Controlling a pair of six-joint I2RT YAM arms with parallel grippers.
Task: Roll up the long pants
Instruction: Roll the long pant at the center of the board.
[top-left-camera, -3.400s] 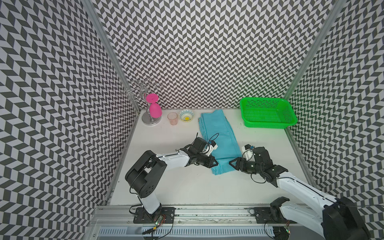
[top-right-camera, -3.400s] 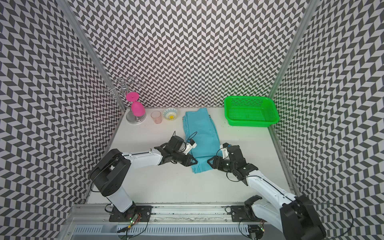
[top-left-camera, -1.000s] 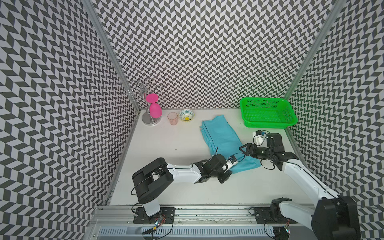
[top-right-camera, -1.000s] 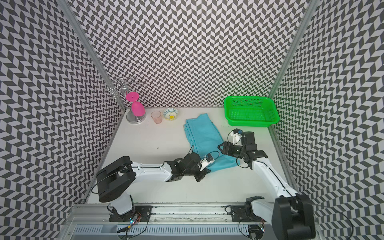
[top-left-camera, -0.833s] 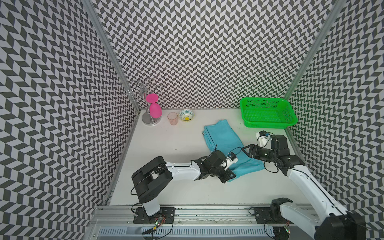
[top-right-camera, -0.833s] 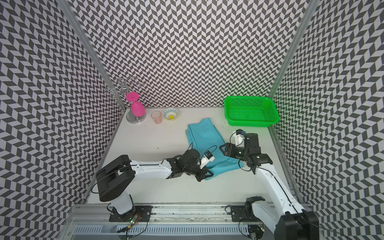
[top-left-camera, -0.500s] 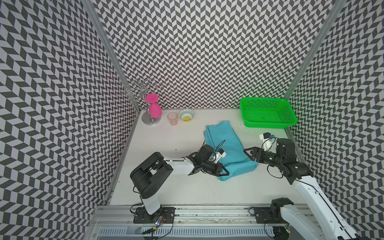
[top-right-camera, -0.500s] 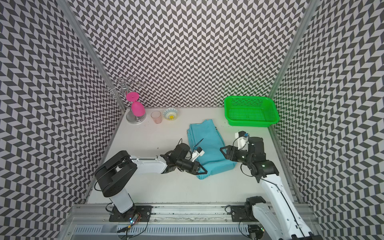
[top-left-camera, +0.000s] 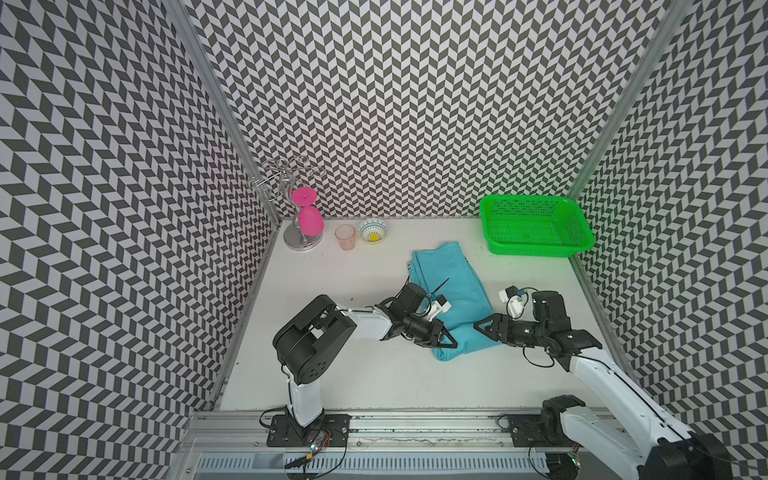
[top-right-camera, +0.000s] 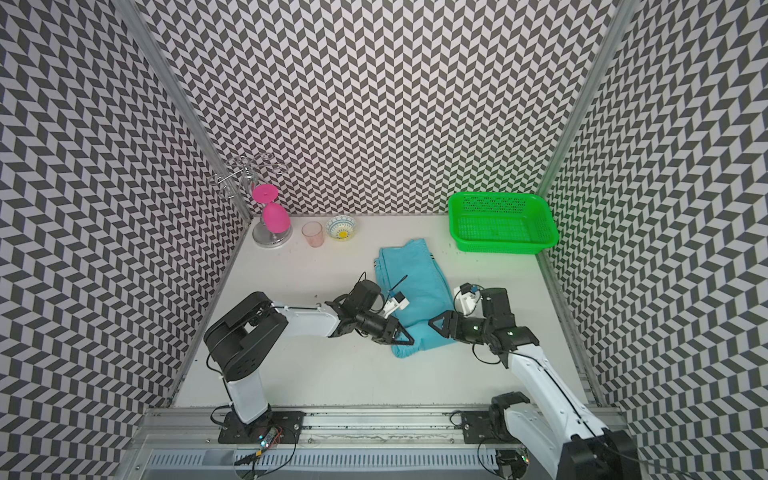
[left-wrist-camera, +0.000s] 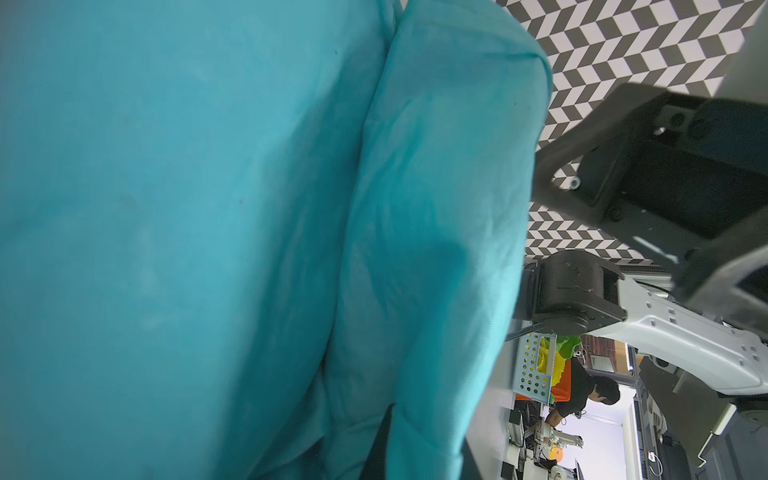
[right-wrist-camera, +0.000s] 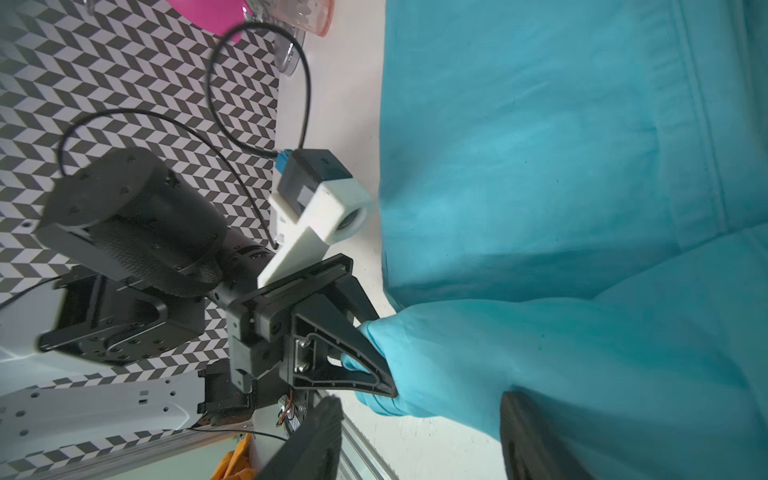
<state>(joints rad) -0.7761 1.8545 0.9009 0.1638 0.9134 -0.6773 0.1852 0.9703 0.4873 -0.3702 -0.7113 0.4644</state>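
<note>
**Subject.** The long pants (top-left-camera: 451, 286) lie folded lengthwise on the desk (top-left-camera: 374, 382). They run from the gap between the two hands away toward the back wall. The striped waistband (top-left-camera: 468, 262) is at the end farthest from both hands, near the green basket (top-left-camera: 536, 250) but apart from it.

**Left hand** (top-left-camera: 451, 344). Clenched on the cloth. The right wrist view shows its black jaws (right-wrist-camera: 380, 353) pinching a bunched edge of the pants' near end, with the fabric gathered into a lump at its fingertips.

**Right hand** (top-left-camera: 478, 325). Released. In its own wrist view the jaws stand well apart. One finger (right-wrist-camera: 536, 436) is over the cloth and the other (right-wrist-camera: 311, 436) is over bare desk. Nothing is pinched between them. In both top views its tip sits at the edge of the cloth, opposite the left hand.

**Condition of the work.** The near end, between the hands, is raised and turned into a soft hump. The left wrist view shows a rounded fold (left-wrist-camera: 436, 249) resting against the flat layer. Beyond the hands, most of the length lies flat and unrolled.

**Assessment.** The roll looks barely begun: at most one loose turn, held on one side only. Remaining, in my judgement:
- get the right hand onto its side of the hump
- tighten the first turn
- roll it away from the hands along the full length to the waistband

**Risk.** The roll may skew if only one side is driven.
</note>
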